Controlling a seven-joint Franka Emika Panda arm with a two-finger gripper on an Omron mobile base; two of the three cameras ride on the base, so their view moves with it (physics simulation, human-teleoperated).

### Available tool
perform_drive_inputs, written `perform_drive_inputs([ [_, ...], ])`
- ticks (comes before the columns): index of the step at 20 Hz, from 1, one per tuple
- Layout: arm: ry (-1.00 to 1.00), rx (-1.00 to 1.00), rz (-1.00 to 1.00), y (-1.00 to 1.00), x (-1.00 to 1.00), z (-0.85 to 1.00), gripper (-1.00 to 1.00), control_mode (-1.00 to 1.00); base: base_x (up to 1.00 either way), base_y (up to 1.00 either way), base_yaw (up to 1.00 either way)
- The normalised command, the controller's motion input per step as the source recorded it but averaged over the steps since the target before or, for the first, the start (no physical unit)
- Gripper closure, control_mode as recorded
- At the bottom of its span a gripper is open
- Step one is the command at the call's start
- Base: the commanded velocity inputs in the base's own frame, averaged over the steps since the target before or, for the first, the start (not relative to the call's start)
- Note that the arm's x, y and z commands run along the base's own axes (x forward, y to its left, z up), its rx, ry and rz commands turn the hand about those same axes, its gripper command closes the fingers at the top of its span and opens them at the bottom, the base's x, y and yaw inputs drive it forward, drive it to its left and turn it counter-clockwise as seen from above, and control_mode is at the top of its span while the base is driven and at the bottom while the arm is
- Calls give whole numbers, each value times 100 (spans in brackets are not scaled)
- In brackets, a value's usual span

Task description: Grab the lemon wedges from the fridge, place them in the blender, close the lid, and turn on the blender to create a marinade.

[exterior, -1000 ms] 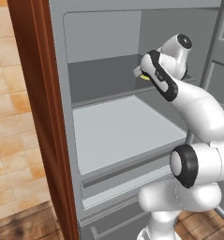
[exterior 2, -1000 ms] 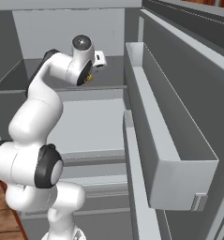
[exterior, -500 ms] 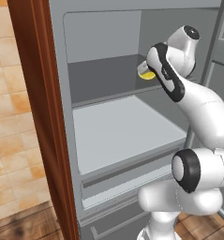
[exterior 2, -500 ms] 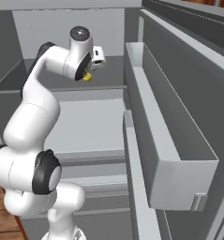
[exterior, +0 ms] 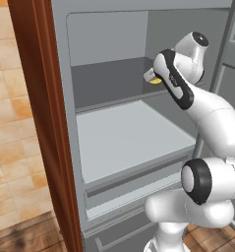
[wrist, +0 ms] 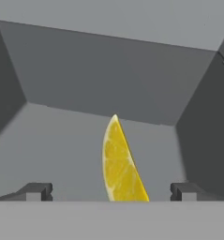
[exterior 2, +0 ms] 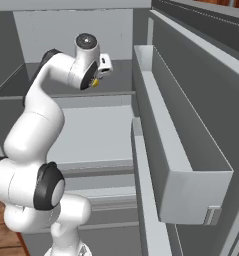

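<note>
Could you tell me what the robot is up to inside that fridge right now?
The white arm is reaching into the open fridge, onto its upper shelf, going after a lemon wedge. In the hand view the claw is open, with its two dark fingertips standing on either side of the yellow wedge, which lies on the shelf between them. Nothing is gripped yet; from the base views the yellow piece peeks out just beside the hand.
</note>
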Motion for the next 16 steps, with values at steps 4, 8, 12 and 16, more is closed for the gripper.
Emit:
perform_drive_inputs([
  [4,0,0,5,0,14,-19,-100,-100,0,0,0],
  [8,0,0,5,0,6,-26,-100,-100,0,0,0],
  [12,0,0,5,0,0,-36,-100,-100,0,0,0],
  [16,0,0,4,4,0,-37,-100,-100,0,0,0],
])
